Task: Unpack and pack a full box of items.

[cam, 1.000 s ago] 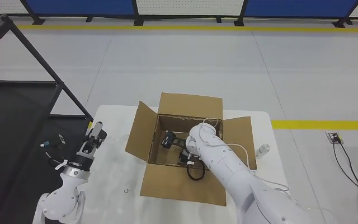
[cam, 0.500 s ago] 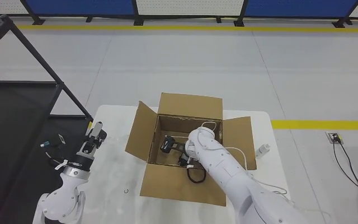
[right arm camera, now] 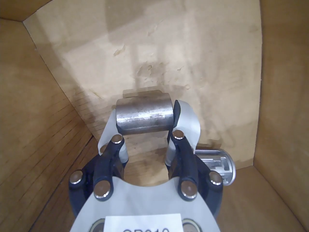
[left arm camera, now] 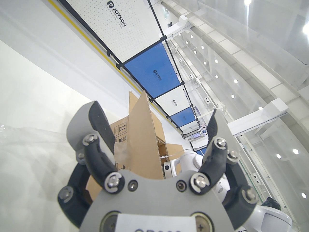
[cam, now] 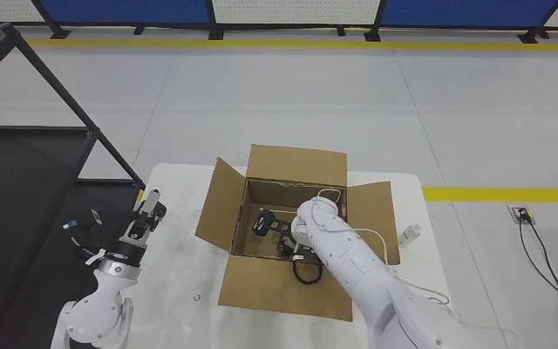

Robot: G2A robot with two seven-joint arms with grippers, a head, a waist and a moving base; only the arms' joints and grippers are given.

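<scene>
An open cardboard box point(cam: 261, 288) stands in the middle of the table, flaps spread. My right arm goes down into it from the near right. In the right wrist view my right gripper point(right arm camera: 144, 117) is closing on a grey metal cylinder point(right arm camera: 144, 117), lying crosswise on the box floor point(right arm camera: 169, 61). A round silver metal part point(right arm camera: 218, 166) lies on the floor beside the gripper. In the top view the gripper point(cam: 266, 224) shows dark inside the box. My left gripper point(left arm camera: 157, 126) is open and holds nothing, near the table's left edge point(cam: 150, 209), pointing up past a box flap point(left arm camera: 142, 141).
A small white bottle-like item point(cam: 409, 233) lies on the table right of the box. A small ring point(cam: 198, 297) sits on the table left of the box. A black frame and dark mat point(cam: 44, 218) stand off the table's left side.
My right arm shifted slightly inside the box, first a little toward the near left, then back. The left arm has not moved.
</scene>
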